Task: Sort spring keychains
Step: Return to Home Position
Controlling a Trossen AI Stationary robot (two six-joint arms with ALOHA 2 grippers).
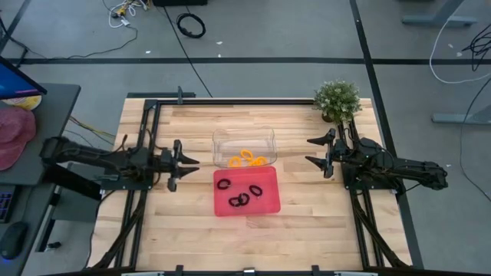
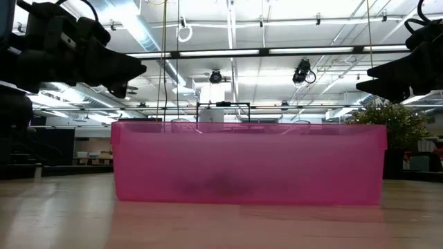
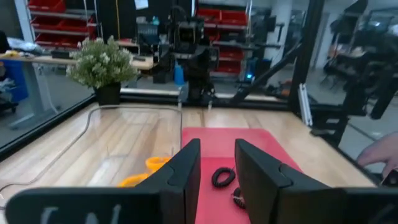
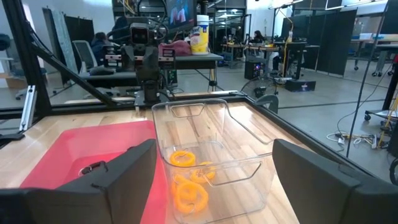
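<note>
Several black spring keychains (image 1: pixel 244 195) lie on the floor of the red tray (image 1: pixel 265 205); two black coils show in the left wrist view. Several orange keychains (image 1: pixel 247 159) lie in the clear bin (image 1: pixel 243 137), also seen as orange keychains (image 4: pixel 188 183). My left gripper (image 1: pixel 184 163) hovers left of both containers, open by a narrow gap, holding nothing. My right gripper (image 1: pixel 316 151) hovers right of the bin, open wide and empty.
A potted plant (image 1: pixel 337 100) stands at the table's far right corner, just behind my right arm. Bare wood lies near the table's front edge (image 1: pixel 245 238) and on both sides of the tray. In the low view the red tray wall (image 2: pixel 249 162) fills the middle.
</note>
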